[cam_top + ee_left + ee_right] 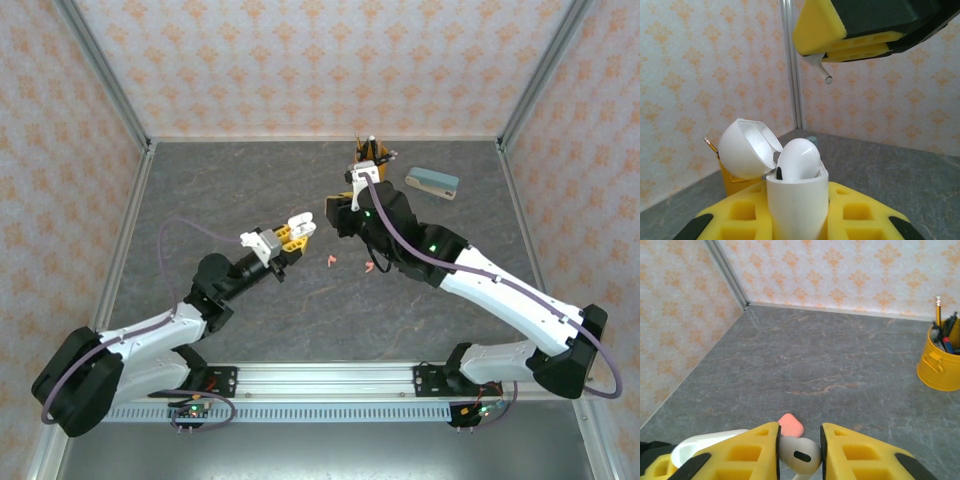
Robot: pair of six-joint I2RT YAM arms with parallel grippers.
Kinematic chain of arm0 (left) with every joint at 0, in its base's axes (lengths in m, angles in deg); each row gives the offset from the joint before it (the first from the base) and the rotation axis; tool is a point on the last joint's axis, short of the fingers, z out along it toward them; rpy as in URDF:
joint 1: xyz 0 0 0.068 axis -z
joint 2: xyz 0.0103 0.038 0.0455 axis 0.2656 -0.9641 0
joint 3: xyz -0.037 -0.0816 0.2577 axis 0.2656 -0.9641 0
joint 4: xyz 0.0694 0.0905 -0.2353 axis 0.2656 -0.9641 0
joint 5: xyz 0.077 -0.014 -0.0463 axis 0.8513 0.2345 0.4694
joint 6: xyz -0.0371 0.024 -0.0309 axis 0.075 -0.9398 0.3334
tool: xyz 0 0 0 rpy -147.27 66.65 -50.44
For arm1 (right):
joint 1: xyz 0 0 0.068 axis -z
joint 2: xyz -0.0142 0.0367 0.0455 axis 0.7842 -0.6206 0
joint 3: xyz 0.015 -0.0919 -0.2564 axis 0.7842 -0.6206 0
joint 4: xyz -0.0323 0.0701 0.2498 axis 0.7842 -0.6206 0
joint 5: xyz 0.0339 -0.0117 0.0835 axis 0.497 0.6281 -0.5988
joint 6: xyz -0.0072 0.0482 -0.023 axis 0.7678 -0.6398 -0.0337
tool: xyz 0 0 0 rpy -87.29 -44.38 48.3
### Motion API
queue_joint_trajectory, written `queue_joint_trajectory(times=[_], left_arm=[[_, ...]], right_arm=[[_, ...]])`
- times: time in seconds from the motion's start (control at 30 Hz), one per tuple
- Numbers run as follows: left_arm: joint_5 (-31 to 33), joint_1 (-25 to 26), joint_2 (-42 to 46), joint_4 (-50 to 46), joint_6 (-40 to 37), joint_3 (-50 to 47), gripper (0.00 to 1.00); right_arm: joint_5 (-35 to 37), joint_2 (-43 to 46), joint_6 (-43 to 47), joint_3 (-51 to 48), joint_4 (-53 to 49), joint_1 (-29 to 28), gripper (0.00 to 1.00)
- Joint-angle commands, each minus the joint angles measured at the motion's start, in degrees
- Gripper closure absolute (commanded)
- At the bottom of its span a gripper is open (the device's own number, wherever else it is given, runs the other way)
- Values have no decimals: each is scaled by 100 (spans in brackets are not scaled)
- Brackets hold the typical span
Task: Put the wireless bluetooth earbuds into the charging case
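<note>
My left gripper (797,202) is shut on a white charging case (796,205), held upright above the table. Its lid (745,150) is swung open to the left, and one white earbud (799,159) sits in the case. My right gripper (799,442) is shut on a second white earbud (800,456). In the left wrist view it hangs just above the case, the earbud's stem (825,74) pointing down. From above, the two grippers (300,228) (335,208) nearly meet mid-table. Two salmon-pink earbuds (328,260) (368,266) lie on the table beneath them.
A small salmon-pink object (790,425) lies on the grey table below my right gripper. A yellow pen cup (372,155) stands at the back, with a teal stapler (432,182) to its right. Patterned walls close in three sides.
</note>
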Motion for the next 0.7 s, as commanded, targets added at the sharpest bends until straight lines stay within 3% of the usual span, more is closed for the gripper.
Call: queue_joint_trajectory(times=[0.0,0.67], left_arm=[[-254,48,-189,561,80,278,100],[-283,48,-610,961,265,618,100]], right_arm=[[-274,36,437,7,535,26,75],[-566,-211,554,-246,962,26,76]])
